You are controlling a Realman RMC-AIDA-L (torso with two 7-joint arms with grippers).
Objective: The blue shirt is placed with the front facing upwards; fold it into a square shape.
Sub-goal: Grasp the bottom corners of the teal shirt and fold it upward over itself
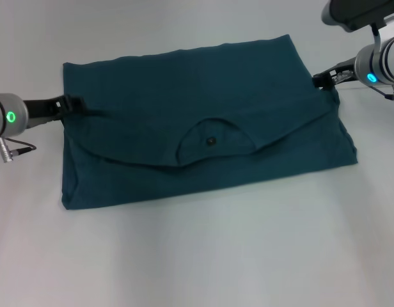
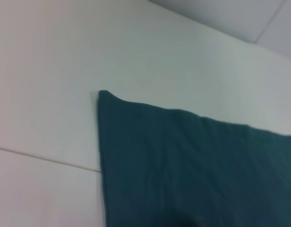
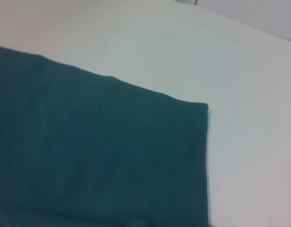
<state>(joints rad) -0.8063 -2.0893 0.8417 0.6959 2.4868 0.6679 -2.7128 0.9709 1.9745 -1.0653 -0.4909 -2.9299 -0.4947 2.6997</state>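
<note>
A: Starting at the left, what do you see?

B: The left gripper reaches in low from the left edge and meets the left side of the blue shirt. Its tips sit right at the cloth, but whether they pinch it I cannot tell.

A: And the shirt itself?

B: It lies across the middle of the white table, already doubled into a wide band. The collar shows near the centre, with a small dark label inside it (the printed front is not visible). The top layer's near edge runs in a shallow curve from one side to the other.

A: The wrist cameras?

B: The left one shows a far corner of the shirt flat on the table; the right one shows the other far corner, also flat.

A: And the right side?

B: The right gripper comes in from the upper right and touches the shirt's right edge. Clenched or released, I cannot tell.
</note>
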